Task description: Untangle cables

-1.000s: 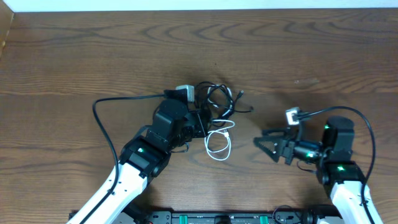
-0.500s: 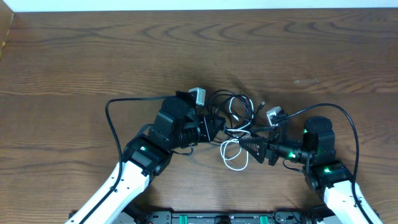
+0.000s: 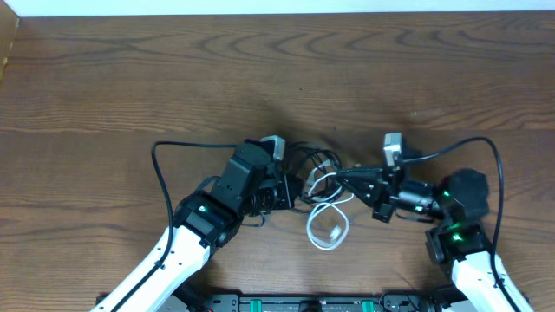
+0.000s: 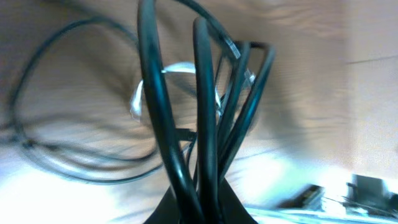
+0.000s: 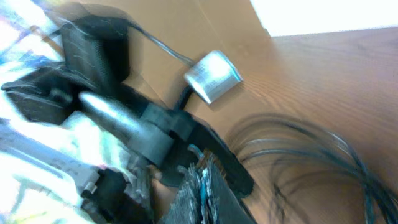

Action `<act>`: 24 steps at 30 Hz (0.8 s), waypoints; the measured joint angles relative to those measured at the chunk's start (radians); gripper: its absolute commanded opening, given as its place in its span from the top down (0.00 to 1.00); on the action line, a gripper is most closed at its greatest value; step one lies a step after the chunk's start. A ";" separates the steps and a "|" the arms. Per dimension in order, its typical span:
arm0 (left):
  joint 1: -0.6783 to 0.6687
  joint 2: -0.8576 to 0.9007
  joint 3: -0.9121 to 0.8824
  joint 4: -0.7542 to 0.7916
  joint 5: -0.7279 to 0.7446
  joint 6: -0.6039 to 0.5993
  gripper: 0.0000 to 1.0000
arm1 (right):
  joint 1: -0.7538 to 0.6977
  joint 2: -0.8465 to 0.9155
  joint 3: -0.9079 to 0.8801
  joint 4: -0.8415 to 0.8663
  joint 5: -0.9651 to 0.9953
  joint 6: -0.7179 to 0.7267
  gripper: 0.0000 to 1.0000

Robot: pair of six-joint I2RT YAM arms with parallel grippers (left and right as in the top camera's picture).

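**Overhead.** Above the wooden table (image 3: 130, 87), the black cords (image 3: 310, 156) are seen tangled near the middle. The white cord (image 3: 328, 230) is looped just nearer than them, with one strand run up into the tangle. The left gripper (image 3: 293, 186) is reached in from the left, and its jaws are clamped on the black cords at the tangle's left edge. The right gripper (image 3: 341, 178) is pointed in from the right with its jaws pressed together into a point at the tangle's right side. Whether a cord is caught there cannot be told.

**Left wrist.** Several black cords (image 4: 205, 124) are seen rising in loops out of the left gripper (image 4: 196, 211), pinched between its fingers at the bottom edge. The white cord (image 4: 177, 67) is made out behind them, blurred, above the table.

**Right wrist.** The picture is heavily blurred. The right gripper (image 5: 208, 199) is seen pressed together at the bottom edge. The black cords (image 5: 311, 146) are smeared into arcs in the air to the right.
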 measured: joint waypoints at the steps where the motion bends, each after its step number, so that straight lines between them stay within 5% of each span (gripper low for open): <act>1: 0.000 0.000 0.000 -0.029 -0.026 0.002 0.92 | -0.023 0.001 0.000 0.109 -0.027 0.070 0.99; 7: 0.000 0.008 0.000 -0.109 -0.108 0.036 0.92 | -0.164 -0.002 0.001 0.480 -0.053 0.330 0.99; 12: 0.000 0.035 0.000 -0.132 -0.129 0.071 0.92 | -0.316 -0.002 0.002 0.499 0.024 0.436 0.99; 14: 0.000 0.045 0.000 -0.138 -0.132 0.084 0.92 | -0.379 0.000 0.002 0.454 0.060 0.444 0.96; 17: 0.000 0.054 0.000 -0.137 -0.132 0.094 0.92 | -0.398 0.002 0.007 0.248 0.037 0.394 0.52; 18: 0.000 0.054 0.000 -0.129 -0.131 0.095 0.92 | -0.396 0.003 0.006 0.232 0.028 0.385 0.48; 24: 0.000 0.055 0.000 -0.086 -0.131 0.098 0.92 | -0.270 0.007 0.008 -0.299 0.001 0.196 0.51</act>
